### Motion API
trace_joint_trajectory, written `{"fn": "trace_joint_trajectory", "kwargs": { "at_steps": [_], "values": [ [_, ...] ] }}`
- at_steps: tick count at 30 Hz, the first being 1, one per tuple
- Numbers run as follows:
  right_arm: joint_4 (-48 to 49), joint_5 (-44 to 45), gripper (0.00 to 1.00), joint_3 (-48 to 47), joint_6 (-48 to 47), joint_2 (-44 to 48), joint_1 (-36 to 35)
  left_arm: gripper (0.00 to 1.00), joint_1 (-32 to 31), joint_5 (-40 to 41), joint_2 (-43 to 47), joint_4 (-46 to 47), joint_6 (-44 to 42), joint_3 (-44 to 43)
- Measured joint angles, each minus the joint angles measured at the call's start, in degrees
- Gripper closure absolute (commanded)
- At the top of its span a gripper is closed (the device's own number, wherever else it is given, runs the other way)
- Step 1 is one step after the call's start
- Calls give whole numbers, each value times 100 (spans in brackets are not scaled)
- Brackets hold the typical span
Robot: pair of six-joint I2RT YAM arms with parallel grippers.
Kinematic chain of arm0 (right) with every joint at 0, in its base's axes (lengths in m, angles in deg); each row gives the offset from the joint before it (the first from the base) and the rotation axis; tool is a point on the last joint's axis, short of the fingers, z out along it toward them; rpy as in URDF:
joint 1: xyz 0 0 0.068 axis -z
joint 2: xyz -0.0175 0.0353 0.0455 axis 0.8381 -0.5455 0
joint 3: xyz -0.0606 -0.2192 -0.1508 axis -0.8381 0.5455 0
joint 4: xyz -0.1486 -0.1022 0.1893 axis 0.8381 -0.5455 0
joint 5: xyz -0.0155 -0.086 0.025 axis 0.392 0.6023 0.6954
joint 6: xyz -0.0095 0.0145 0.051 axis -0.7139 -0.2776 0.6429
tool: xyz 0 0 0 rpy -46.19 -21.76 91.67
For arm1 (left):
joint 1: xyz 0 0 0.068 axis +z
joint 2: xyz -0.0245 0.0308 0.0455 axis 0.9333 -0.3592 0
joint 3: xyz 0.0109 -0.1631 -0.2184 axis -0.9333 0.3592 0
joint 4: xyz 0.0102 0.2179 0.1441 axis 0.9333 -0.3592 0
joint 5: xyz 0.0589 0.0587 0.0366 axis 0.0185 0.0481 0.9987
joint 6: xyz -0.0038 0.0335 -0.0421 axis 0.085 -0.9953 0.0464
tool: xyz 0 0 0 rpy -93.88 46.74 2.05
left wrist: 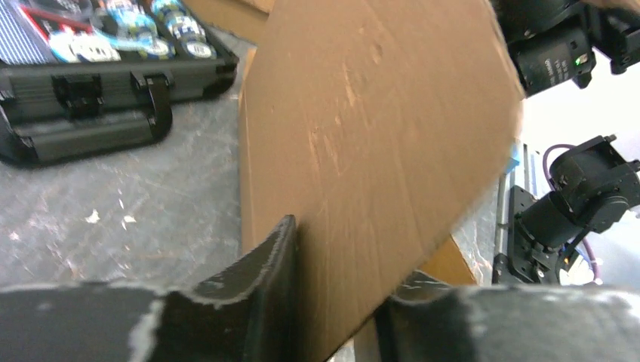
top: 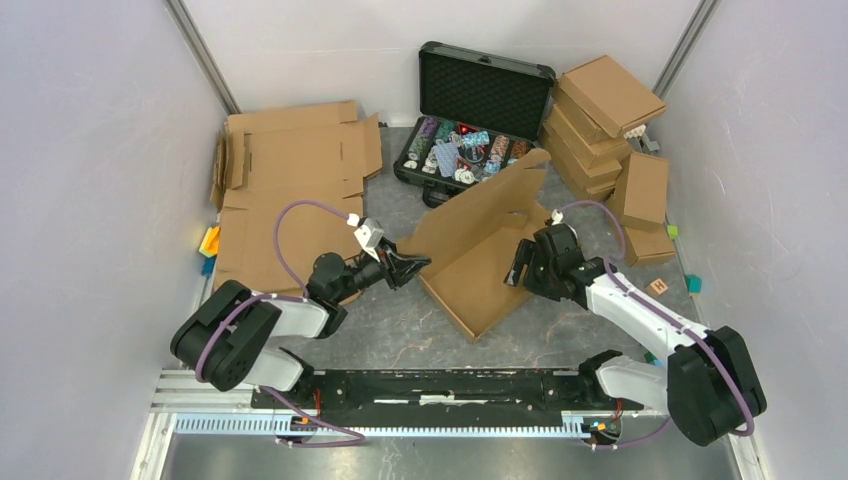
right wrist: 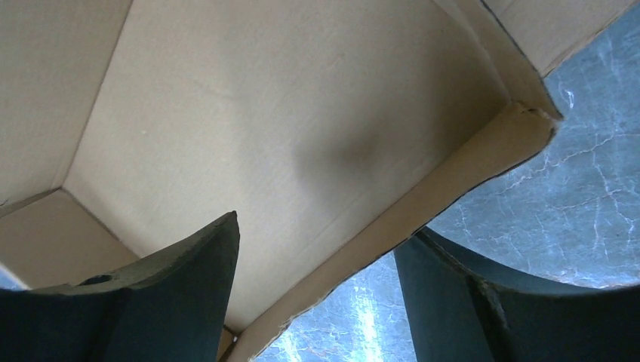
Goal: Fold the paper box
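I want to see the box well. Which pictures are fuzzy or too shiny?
Top view: sharp and evenly lit, only soft shadows by the box. Left wrist view: the box's edge is smeared, the left claw is fuzzy, and a patch past the box is washed out white. Right wrist view: the right claw is dark and blurry, with glare on the table.

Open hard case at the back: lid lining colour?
Black textured foam lining, best in the top external view.
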Motion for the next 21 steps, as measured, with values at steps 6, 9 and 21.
{"fn": "trace_joint_trajectory", "kwargs": {
  "at_steps": [6, 9, 21],
  "values": [
    [153, -22, 24, 46, -103, 76, -28, 75, -76, 133, 96, -562, -7, -11],
    [197, -42, 19, 162, -203, 173, -31, 84, -76, 212, 96, -656, -13, -39],
    [87, -337, 2, 199, -1934, 575, -42, 93, -90, 636, 678, -1519, -166, -46]
  ]
}}
